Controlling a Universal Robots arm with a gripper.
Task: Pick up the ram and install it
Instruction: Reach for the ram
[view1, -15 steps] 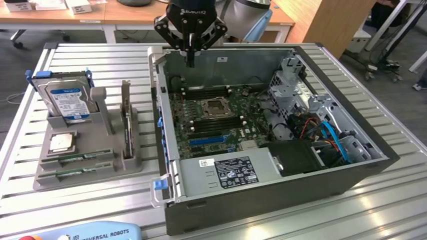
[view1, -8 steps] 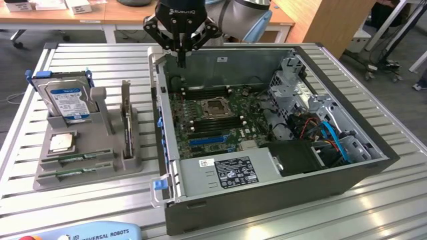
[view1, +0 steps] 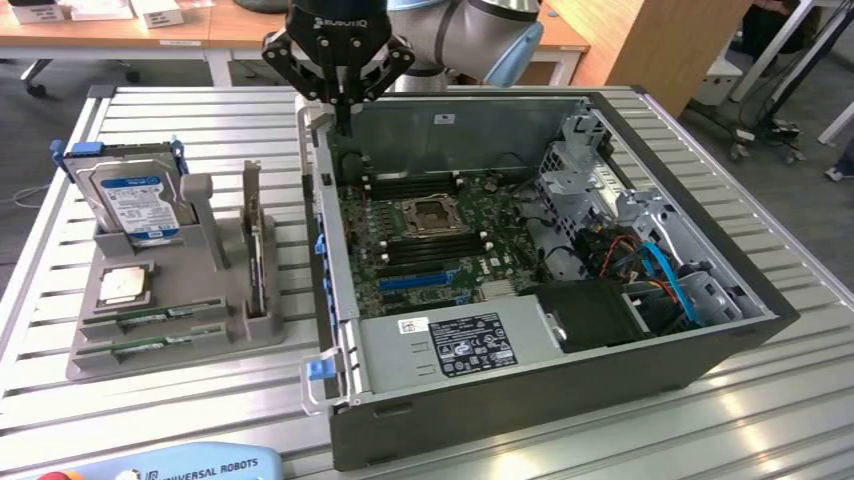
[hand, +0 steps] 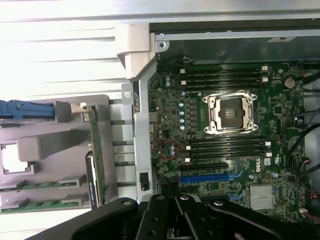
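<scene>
Checking ext view first: hand (view1: 343, 122) hangs above the open PC case (view1: 561, 395), over the wall nearest the holder, fingers together, nothing btwn them. Case lies on its side on the counter (view1: 174, 120), panel off, so the DIMM slots (view1: 407, 186) face up for a top-down push; all look empty. Ram (view1: 254, 255) sits apart in the gray holder (view1: 200, 338), propped on edge, prob so its top edge is free to pinch. Two look-alike sticks (view1: 144, 320) sit in low slots, so which one is the target = my guess.

Wrist view: hand (hand: 175, 225) closed, ram (hand: 96, 150) in the holder (hand: 35, 145) beside the case wall, slots (hand: 225, 147) bare.
</scene>
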